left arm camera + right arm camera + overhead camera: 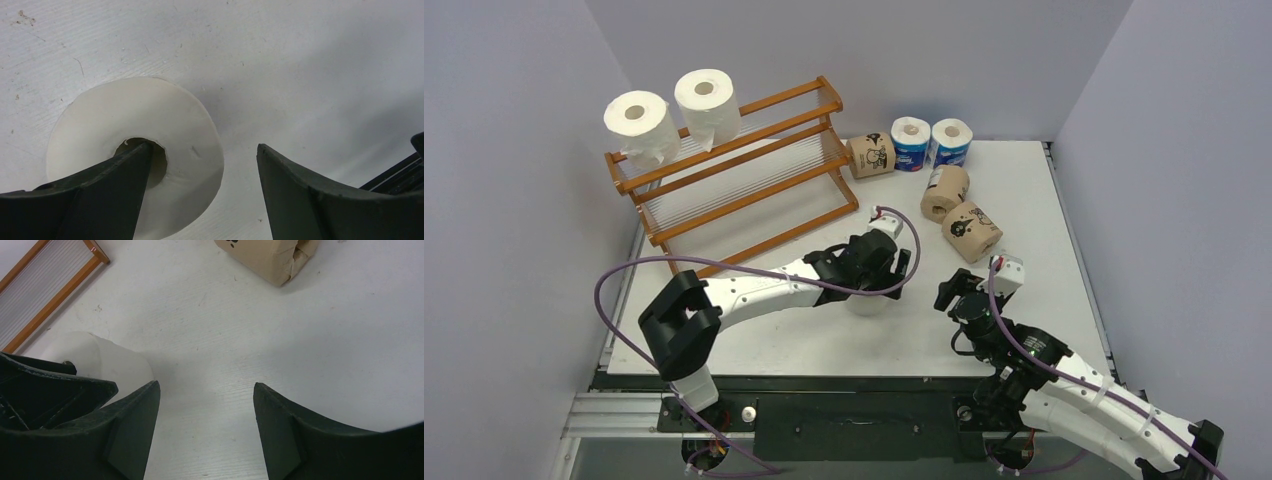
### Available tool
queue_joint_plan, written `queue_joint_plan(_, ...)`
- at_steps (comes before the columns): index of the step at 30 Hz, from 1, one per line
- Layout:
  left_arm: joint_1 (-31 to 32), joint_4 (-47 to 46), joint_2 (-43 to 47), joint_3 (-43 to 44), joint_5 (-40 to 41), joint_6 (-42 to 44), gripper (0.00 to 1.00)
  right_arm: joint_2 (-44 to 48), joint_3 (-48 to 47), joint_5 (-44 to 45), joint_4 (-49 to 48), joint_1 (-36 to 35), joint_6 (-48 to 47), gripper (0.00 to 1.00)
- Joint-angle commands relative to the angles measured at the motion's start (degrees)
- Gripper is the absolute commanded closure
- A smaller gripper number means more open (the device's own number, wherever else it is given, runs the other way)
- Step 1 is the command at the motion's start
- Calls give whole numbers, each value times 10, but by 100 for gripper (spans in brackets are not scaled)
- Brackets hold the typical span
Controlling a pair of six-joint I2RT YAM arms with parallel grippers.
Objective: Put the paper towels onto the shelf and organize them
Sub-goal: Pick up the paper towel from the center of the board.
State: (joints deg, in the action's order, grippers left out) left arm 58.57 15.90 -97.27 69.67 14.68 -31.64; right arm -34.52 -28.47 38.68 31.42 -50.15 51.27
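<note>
A plain white paper towel roll [165, 115] stands on end on the table, mostly hidden under my left gripper [871, 283] in the top view. That gripper [204, 145] is open. One finger [125, 170] dips into the roll's hollow core; the other finger [300, 190] stands outside, apart from the roll. My right gripper [951, 297] hovers open over bare table just right of it, holding nothing [205, 384]. Two white rolls [639, 122] [707, 100] sit on the top tier of the wooden shelf [754, 185].
Three brown-wrapped rolls [870, 156] [945, 192] [972, 231] and two blue-and-white rolls [910, 143] [951, 141] lie and stand at the back right, beside the shelf. The shelf's lower tiers hold nothing. Grey walls enclose the table on three sides.
</note>
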Motion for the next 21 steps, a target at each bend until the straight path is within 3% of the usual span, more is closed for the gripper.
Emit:
queue_joint_plan(1,6,7,-11,28,15,12,28,2,4,19,1,4,-2,36)
queue_joint_plan(14,7,13,-11,32,18,23,54,4,5,23,3,4,-2,36)
queue_joint_plan(21,7,22,-16,37,23,30,54,4,6,26,3,4,-1,37)
